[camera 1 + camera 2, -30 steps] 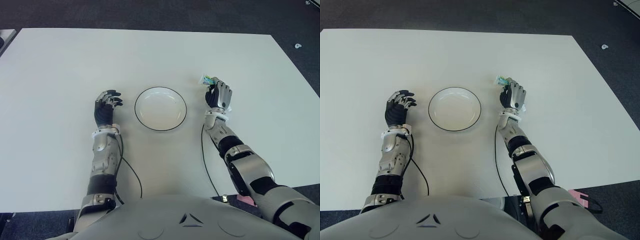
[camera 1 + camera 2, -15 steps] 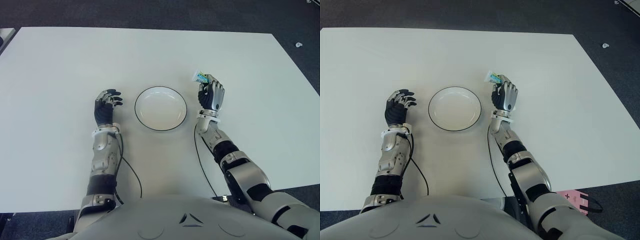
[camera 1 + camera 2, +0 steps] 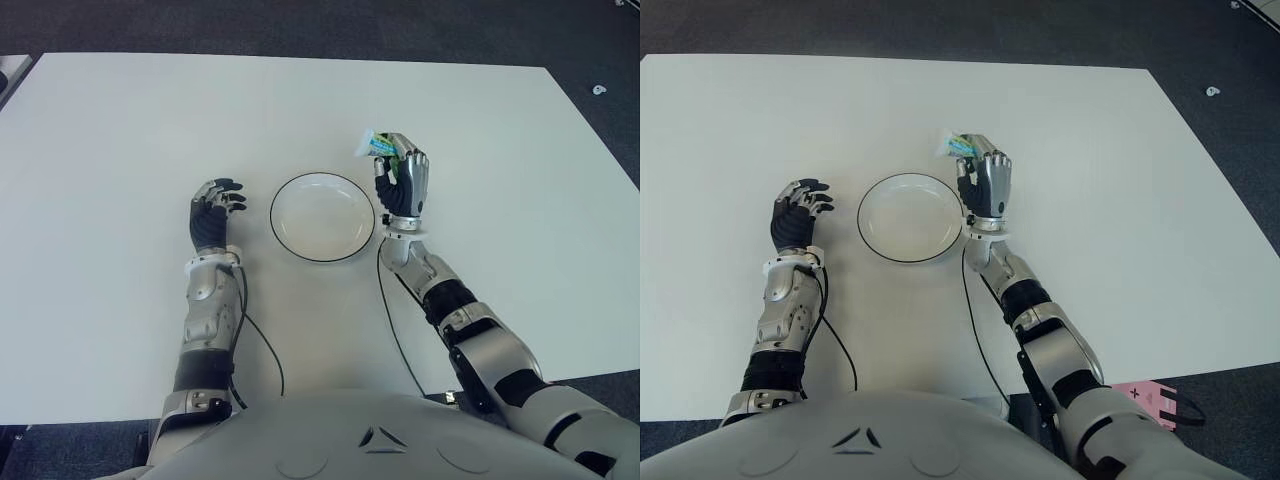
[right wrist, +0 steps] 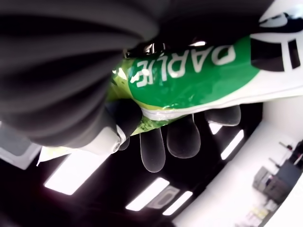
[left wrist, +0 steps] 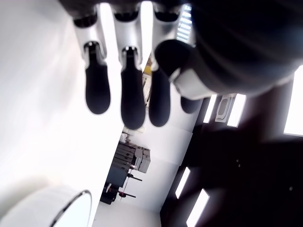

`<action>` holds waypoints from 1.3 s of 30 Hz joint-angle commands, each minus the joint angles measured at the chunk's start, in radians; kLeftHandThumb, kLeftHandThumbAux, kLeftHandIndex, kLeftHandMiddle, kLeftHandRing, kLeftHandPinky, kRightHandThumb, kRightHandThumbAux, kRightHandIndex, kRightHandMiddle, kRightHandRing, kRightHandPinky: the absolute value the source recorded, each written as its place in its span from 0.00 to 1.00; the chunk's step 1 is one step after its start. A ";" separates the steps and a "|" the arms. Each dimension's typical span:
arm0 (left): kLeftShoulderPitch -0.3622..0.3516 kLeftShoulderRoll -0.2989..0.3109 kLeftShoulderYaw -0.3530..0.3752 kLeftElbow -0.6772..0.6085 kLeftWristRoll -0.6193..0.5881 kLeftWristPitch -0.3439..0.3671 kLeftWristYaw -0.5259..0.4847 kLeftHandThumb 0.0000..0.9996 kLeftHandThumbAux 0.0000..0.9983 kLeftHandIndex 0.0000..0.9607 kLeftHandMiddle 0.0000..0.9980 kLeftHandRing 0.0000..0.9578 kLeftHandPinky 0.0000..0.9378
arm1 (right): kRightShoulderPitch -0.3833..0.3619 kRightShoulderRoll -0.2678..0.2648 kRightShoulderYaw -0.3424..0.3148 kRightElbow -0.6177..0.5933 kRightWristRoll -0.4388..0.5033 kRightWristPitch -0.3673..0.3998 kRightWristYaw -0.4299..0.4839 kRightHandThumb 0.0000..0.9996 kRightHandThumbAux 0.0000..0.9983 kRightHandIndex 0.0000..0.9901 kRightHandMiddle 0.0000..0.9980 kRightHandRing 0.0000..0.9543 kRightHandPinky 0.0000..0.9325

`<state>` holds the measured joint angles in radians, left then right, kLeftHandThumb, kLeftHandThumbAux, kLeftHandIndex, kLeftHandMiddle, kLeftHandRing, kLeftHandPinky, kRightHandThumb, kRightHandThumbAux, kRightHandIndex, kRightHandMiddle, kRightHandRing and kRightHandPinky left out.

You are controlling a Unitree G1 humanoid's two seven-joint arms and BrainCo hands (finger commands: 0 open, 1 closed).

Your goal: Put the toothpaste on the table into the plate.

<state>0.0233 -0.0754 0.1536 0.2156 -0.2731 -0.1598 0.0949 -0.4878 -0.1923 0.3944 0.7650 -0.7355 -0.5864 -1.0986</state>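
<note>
Looking through the left eye, I see my right hand point(image 3: 402, 186) just beside the plate point(image 3: 321, 217) on its right rim, fingers clenched around the toothpaste point(image 3: 380, 145), whose end sticks out toward the plate's far side. My left hand point(image 3: 212, 215) shows left of the plate over the white table point(image 3: 120, 150). The left wrist view adds relaxed fingers point(image 5: 132, 94) grasping nothing. The right wrist view shows the tube's green label, its long axis crossing the palm.
</note>
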 commanded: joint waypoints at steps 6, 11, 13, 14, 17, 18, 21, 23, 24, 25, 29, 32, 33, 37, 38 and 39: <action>0.093 -0.051 0.006 0.087 0.002 0.092 0.028 0.84 0.68 0.45 0.47 0.57 0.56 | -0.021 -0.034 0.077 -0.052 -0.117 -0.100 -0.009 0.85 0.68 0.40 0.55 0.91 0.94; 0.090 -0.056 0.011 0.094 -0.004 0.085 0.029 0.84 0.68 0.45 0.47 0.56 0.56 | -0.049 -0.053 0.126 -0.055 -0.171 -0.163 0.003 0.85 0.68 0.40 0.55 0.91 0.92; 0.090 -0.056 0.011 0.095 -0.004 0.083 0.029 0.84 0.68 0.45 0.47 0.56 0.56 | -0.054 -0.055 0.137 -0.054 -0.175 -0.181 0.019 0.85 0.68 0.40 0.54 0.90 0.92; 0.090 -0.056 0.011 0.096 -0.004 0.083 0.028 0.84 0.68 0.44 0.47 0.56 0.56 | -0.052 -0.056 0.144 -0.059 -0.177 -0.185 0.038 0.85 0.68 0.40 0.54 0.90 0.92; 0.086 -0.055 0.013 0.103 -0.009 0.084 0.024 0.84 0.68 0.44 0.47 0.56 0.56 | -0.042 -0.064 0.164 -0.075 -0.189 -0.193 0.077 0.85 0.68 0.40 0.54 0.90 0.93; 0.085 -0.054 0.014 0.106 -0.010 0.083 0.022 0.84 0.68 0.44 0.47 0.56 0.56 | -0.039 -0.066 0.169 -0.079 -0.193 -0.194 0.085 0.85 0.68 0.40 0.54 0.90 0.94; 0.083 -0.055 0.016 0.110 -0.015 0.082 0.022 0.84 0.68 0.44 0.47 0.56 0.56 | -0.036 -0.074 0.180 -0.089 -0.207 -0.194 0.098 0.85 0.68 0.40 0.55 0.90 0.94; 0.082 -0.056 0.015 0.113 -0.014 0.078 0.022 0.84 0.68 0.44 0.47 0.56 0.56 | -0.036 -0.079 0.188 -0.096 -0.219 -0.188 0.105 0.85 0.68 0.40 0.55 0.90 0.95; 0.082 -0.055 0.015 0.114 -0.012 0.075 0.022 0.84 0.68 0.44 0.48 0.56 0.57 | -0.036 -0.082 0.192 -0.100 -0.225 -0.185 0.109 0.85 0.68 0.40 0.55 0.91 0.95; 0.082 -0.056 0.014 0.115 -0.011 0.072 0.023 0.84 0.68 0.44 0.48 0.56 0.57 | -0.036 -0.086 0.198 -0.105 -0.232 -0.183 0.117 0.85 0.68 0.40 0.55 0.91 0.95; 0.081 -0.060 0.014 0.116 -0.010 0.070 0.031 0.84 0.68 0.43 0.48 0.57 0.58 | -0.036 -0.105 0.209 -0.130 -0.249 -0.182 0.149 0.85 0.68 0.40 0.55 0.91 0.94; 0.081 -0.062 0.015 0.116 -0.012 0.070 0.034 0.84 0.68 0.43 0.48 0.57 0.58 | -0.034 -0.118 0.210 -0.152 -0.248 -0.187 0.179 0.85 0.68 0.40 0.55 0.91 0.94; 0.081 -0.062 0.015 0.116 -0.013 0.070 0.032 0.84 0.68 0.43 0.48 0.57 0.57 | -0.027 -0.133 0.203 -0.176 -0.229 -0.197 0.218 0.85 0.68 0.40 0.55 0.91 0.94; 0.081 -0.059 0.014 0.117 -0.015 0.068 0.026 0.84 0.68 0.43 0.48 0.56 0.56 | 0.003 -0.177 0.180 -0.249 -0.151 -0.218 0.367 0.85 0.68 0.40 0.55 0.91 0.93; 0.081 -0.059 0.014 0.118 -0.015 0.067 0.025 0.84 0.68 0.43 0.48 0.56 0.56 | 0.010 -0.183 0.176 -0.260 -0.132 -0.220 0.404 0.86 0.68 0.41 0.56 0.89 0.90; 0.079 -0.058 0.014 0.121 -0.015 0.066 0.025 0.84 0.68 0.43 0.48 0.56 0.56 | 0.016 -0.189 0.172 -0.265 -0.099 -0.223 0.459 0.86 0.68 0.41 0.56 0.88 0.89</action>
<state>0.0210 -0.0754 0.1528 0.2306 -0.2755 -0.1804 0.0947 -0.5036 -0.3532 0.5799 0.5295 -0.9020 -0.7966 -0.7535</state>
